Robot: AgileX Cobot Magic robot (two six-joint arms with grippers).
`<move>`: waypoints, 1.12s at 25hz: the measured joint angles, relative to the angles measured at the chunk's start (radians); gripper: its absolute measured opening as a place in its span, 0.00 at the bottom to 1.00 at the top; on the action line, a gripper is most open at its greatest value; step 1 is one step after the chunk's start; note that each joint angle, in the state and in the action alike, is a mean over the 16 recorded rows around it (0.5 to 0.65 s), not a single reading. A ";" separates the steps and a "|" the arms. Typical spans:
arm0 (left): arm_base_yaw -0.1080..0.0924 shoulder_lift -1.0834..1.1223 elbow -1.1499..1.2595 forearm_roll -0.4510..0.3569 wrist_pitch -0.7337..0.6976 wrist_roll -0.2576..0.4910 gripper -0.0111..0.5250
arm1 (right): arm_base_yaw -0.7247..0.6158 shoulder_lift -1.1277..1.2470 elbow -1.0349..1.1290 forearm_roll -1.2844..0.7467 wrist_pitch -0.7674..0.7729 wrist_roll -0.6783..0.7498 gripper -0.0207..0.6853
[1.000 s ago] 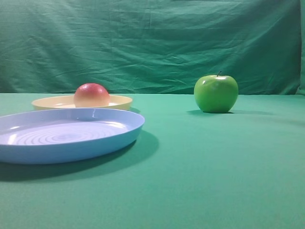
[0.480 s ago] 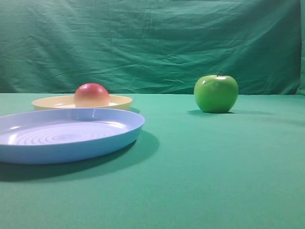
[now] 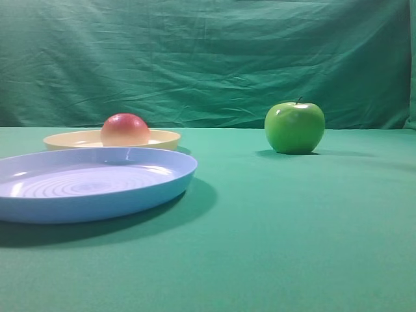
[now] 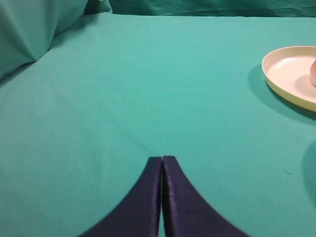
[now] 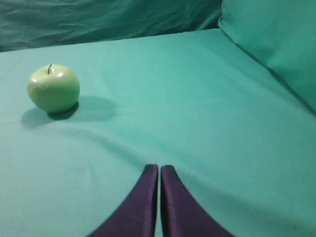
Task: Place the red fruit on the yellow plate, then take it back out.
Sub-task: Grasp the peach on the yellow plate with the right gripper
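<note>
The worktop [image 3: 292, 227] is covered in smooth green cloth. On it, at the left, lies a light blue plate [image 3: 91, 185]; just behind that sits the yellow plate [image 3: 110, 139]. A green apple [image 3: 294, 127] stands well apart, to the right.

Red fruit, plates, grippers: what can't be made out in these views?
- Red fruit: base hidden by the yellow plate rim in the exterior high view; cut off by the right edge in the left wrist view.
- Blue plate: left side cut off, exterior high view.
- Left gripper and right gripper: only the shut fingertips show; the arms are out of frame.
</note>
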 joint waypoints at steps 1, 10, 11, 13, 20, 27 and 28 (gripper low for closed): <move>0.000 0.000 0.000 0.000 0.000 0.000 0.02 | 0.000 0.000 0.007 -0.001 0.001 -0.003 0.03; 0.000 0.000 0.000 0.000 0.000 0.001 0.02 | 0.000 -0.001 0.030 0.001 0.001 -0.020 0.03; 0.000 0.000 0.000 0.000 0.000 0.001 0.02 | 0.000 -0.001 0.030 0.001 0.000 -0.022 0.03; 0.000 0.000 0.000 0.000 0.000 0.001 0.02 | 0.000 -0.001 0.031 0.002 -0.002 -0.024 0.03; 0.000 0.000 0.000 0.000 0.000 0.001 0.02 | 0.000 -0.001 0.031 0.004 -0.005 -0.026 0.03; 0.000 0.000 0.000 0.000 0.000 0.001 0.02 | 0.000 -0.001 0.028 0.011 -0.012 0.001 0.03; 0.000 0.000 0.000 0.000 0.000 0.001 0.02 | 0.000 -0.001 0.024 0.012 -0.013 0.006 0.03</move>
